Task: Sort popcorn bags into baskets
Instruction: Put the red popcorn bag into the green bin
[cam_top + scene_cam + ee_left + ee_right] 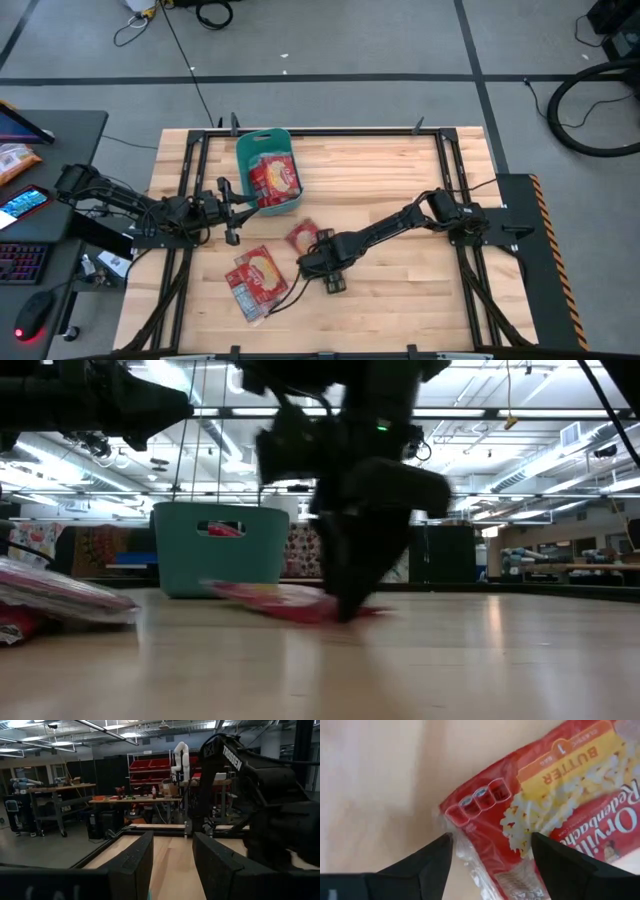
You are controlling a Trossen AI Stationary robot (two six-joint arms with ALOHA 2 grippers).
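Near the table's middle, the right gripper (490, 855) hangs spread-jawed over a lone popcorn bag (555, 805), poised to pinch it; the left gripper (232, 205), jaws parted and empty, waits beside the basket (245, 150).

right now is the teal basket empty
No, the teal basket already holds red popcorn bags, seen lying inside it from above.

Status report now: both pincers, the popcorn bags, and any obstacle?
Right pincer open, straddling the edge of a lone popcorn bag on the table. Left pincer open, empty, beside the teal basket. Basket holds bags; two more lie loose. No obstacle seen.
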